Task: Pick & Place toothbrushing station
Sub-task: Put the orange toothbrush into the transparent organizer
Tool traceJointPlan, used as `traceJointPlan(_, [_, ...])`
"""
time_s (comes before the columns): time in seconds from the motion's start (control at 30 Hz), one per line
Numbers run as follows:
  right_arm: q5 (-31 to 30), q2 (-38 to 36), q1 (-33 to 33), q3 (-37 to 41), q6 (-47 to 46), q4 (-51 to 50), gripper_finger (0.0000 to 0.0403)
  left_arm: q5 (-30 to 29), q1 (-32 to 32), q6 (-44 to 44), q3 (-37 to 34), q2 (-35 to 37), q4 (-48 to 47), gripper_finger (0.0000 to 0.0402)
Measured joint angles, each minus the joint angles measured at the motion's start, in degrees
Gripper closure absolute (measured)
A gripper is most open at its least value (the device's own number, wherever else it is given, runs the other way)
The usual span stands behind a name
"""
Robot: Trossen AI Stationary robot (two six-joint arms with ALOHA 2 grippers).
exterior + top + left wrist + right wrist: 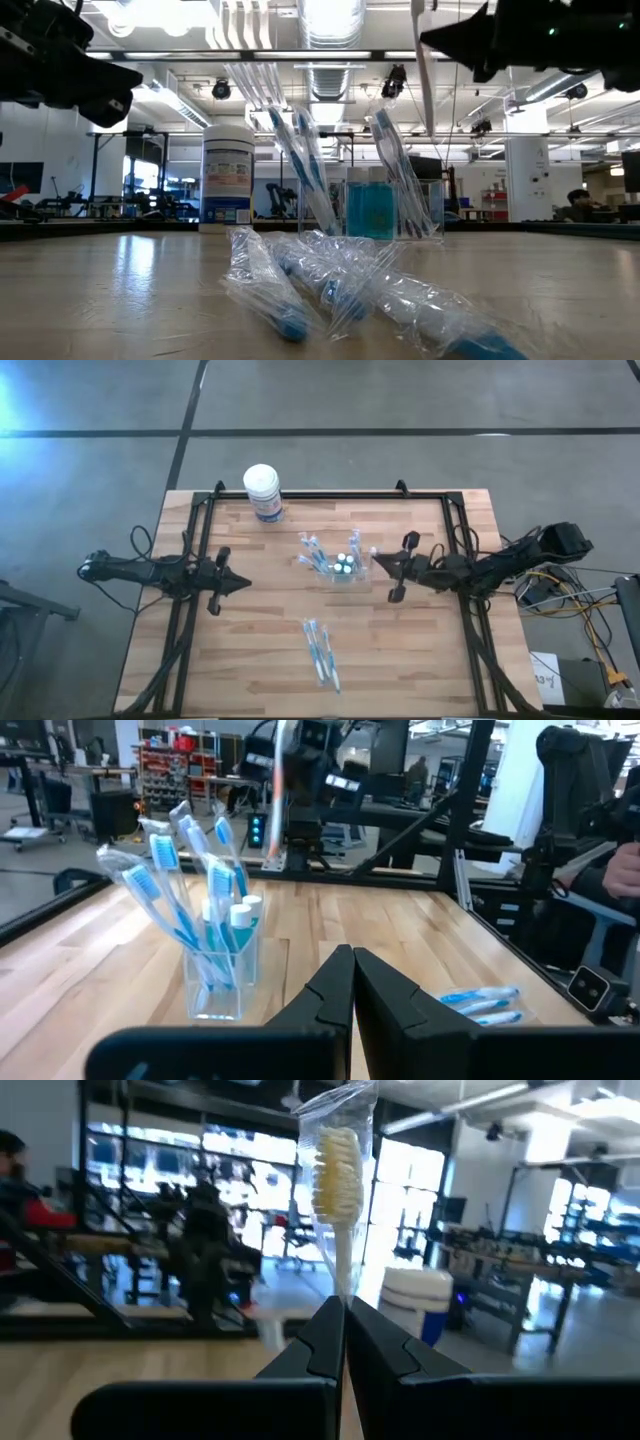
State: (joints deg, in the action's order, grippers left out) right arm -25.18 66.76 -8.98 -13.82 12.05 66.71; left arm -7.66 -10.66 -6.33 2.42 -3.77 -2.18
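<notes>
Left arm: raised over the table's [260, 660] left side, pointing toward the middle.
Left gripper [240, 584]: fingers pressed together with nothing between them, well apart from the holder; its wrist view looks straight at the holder.
Right arm: reaching in from the table's right edge toward the centre, raised above the tabletop.
Right gripper [378, 558]: fingers clamped on the handle of a wrapped toothbrush [338, 1175], which stands upright above the fingertips, pale bristles at the top inside clear film. It sits just beside the holder, on the holder's right.
Toothbrushing station [343, 568]: clear plastic holder standing upright near the table's centre, slightly toward the far edge.
Station contents: several wrapped blue toothbrushes [175, 900] leaning outward, and small tubes with white caps [240, 912] standing inside.
Loose toothbrushes [320, 648]: a bundle of wrapped blue ones lying flat on the near half of the table, well apart from the holder.
Canister [263, 492]: white lid, blue label, upright at the far edge, left of the holder.
</notes>
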Motion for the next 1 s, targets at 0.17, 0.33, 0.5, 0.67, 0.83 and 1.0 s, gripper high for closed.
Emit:
traceJointPlan(0.17, [0.2,2.9,2.4,0.5,-1.2,0.1,0.0395,-0.7,0.0,0.8,0.0,0.0,1.2,0.0390])
traceJointPlan(0.33, [0.1,7.7,3.1,1.6,-1.1,6.9,0.0395,-1.3,0.0,1.2,0.0,0.0,1.2,0.0390])
traceJointPlan(0.5, [-0.6,14.8,4.6,4.1,-2.0,18.3,0.0395,-1.3,0.0,1.1,0.0,0.0,1.2,0.0390])
traceJointPlan(0.67, [-1.3,21.9,5.3,4.2,-3.2,22.9,0.0395,-1.2,0.0,0.4,0.0,0.0,1.2,0.0390])
traceJointPlan(0.83, [-3.1,26.9,5.7,2.0,-5.4,23.1,0.0395,-1.2,0.0,0.4,0.0,-0.1,1.1,0.0390])
traceJointPlan(1.0, [-5.2,29.2,5.7,0.9,-5.8,23.2,0.0395,-1.2,0.0,0.2,0.0,-0.2,1.1,0.0390])
